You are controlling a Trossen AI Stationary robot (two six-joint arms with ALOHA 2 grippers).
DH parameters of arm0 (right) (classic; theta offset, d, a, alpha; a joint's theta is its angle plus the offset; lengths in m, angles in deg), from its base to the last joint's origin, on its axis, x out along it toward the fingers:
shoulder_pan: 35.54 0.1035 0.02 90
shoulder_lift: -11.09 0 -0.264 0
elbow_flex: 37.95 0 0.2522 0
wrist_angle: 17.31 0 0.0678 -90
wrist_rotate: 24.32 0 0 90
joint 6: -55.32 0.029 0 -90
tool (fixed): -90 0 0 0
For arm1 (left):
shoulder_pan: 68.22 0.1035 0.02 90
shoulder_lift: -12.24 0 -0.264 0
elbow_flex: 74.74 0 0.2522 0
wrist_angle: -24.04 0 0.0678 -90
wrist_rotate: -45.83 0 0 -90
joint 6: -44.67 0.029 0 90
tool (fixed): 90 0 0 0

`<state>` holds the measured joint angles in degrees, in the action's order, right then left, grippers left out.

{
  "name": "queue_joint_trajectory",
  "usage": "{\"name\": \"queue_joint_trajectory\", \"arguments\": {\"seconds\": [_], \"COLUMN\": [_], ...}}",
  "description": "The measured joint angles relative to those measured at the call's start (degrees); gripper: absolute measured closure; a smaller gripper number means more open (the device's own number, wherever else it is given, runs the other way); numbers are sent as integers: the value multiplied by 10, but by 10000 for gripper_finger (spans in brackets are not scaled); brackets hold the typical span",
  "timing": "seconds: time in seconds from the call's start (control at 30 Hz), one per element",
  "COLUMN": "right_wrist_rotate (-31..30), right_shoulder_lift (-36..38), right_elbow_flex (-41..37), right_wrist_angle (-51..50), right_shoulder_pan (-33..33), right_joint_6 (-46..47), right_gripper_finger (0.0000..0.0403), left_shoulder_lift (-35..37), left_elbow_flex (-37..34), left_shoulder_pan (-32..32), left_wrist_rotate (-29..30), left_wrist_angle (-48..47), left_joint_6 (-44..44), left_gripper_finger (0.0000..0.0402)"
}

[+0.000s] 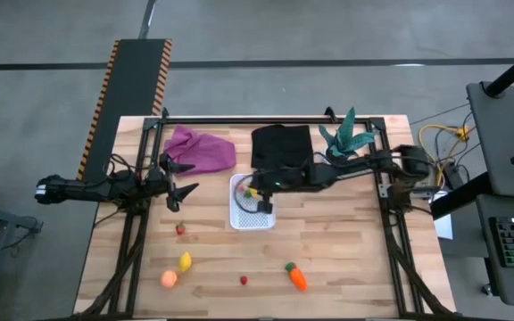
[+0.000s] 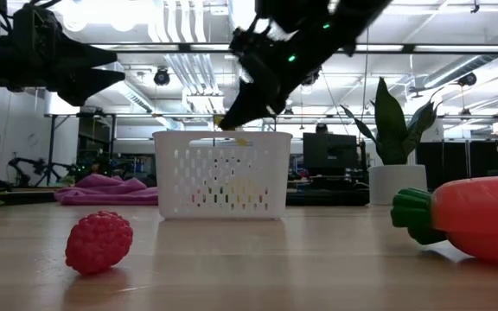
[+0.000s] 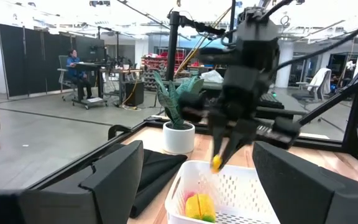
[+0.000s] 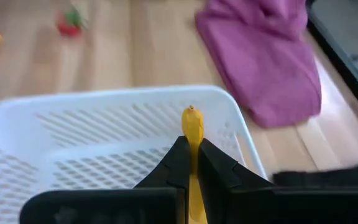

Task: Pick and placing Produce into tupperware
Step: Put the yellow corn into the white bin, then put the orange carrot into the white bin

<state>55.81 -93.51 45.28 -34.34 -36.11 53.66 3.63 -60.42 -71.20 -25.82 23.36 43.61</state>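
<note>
Right claw: (image 4: 191,163) pinched on a yellow banana (image 4: 192,127), hanging over the white tupperware (image 1: 236,219).
Left claw: (image 1: 184,176) fingers spread wide, above the table's (image 1: 346,259) left side, near the purple cloth (image 1: 201,149).
Tupperware: mid-table, just in front of the black cloth (image 1: 281,144); some produce lies inside.
Loose produce: carrot (image 1: 295,275), peach (image 1: 169,278), lemon (image 1: 186,261), two berries (image 1: 244,280) on the table's front.

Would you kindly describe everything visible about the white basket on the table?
The white basket is a small rectangular plastic tub with rounded corners and perforated lattice walls, standing upright mid-table in front of the black cloth. A yellow bell pepper lies inside. The right gripper hangs over it, shut on a yellow piece above its rim.
</note>
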Motion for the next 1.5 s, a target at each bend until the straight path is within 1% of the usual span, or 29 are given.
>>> {"name": "queue_joint_trajectory", "arguments": {"seconds": [0.1,0.17,0.27,0.47,0.6,0.67,0.73,0.87,0.97,1.07,1.13,1.2,1.3,1.4,1.5], "right_wrist_rotate": [17,30,32,29,28,28,28,28,30,36,56,63,62,33,5], "right_shoulder_lift": [-35,-53,-75,-107,-107,-104,-102,-99,-94,-67,-35,2,57,109,153], "right_elbow_flex": [48,72,100,137,137,136,138,138,138,138,135,135,135,135,135], "right_wrist_angle": [-44,-51,-64,-117,-129,-135,-134,-131,-142,-156,-156,-161,-194,-241,-299], "right_shoulder_pan": [-8,-10,-11,-19,-25,-26,-27,-28,-28,-25,-16,4,44,91,141], "right_joint_6": [-14,-29,-48,-50,-43,-37,-35,-33,-8,31,43,48,58,87,145], "right_gripper_finger": [390,390,390,390,383,364,336,261,203,150,124,107,96,97,103], "left_shoulder_lift": [0,-1,-2,-3,-3,-3,-3,-3,-3,-3,-3,-3,-3,-3,-2], "left_elbow_flex": [0,0,0,0,0,0,0,0,0,0,0,0,0,0,0], "left_shoulder_pan": [0,0,0,0,0,0,0,0,0,0,0,0,0,0,0], "left_wrist_rotate": [0,0,0,0,0,0,0,0,0,0,0,0,0,0,0], "left_wrist_angle": [-1,-4,-6,-8,-8,-8,-8,-8,-8,-8,-8,-9,-11,-11,-11], "left_joint_6": [0,0,0,0,0,0,0,0,0,0,0,0,0,0,0], "left_gripper_finger": [111,111,111,111,111,111,111,111,111,111,111,111,111,111,111]}}
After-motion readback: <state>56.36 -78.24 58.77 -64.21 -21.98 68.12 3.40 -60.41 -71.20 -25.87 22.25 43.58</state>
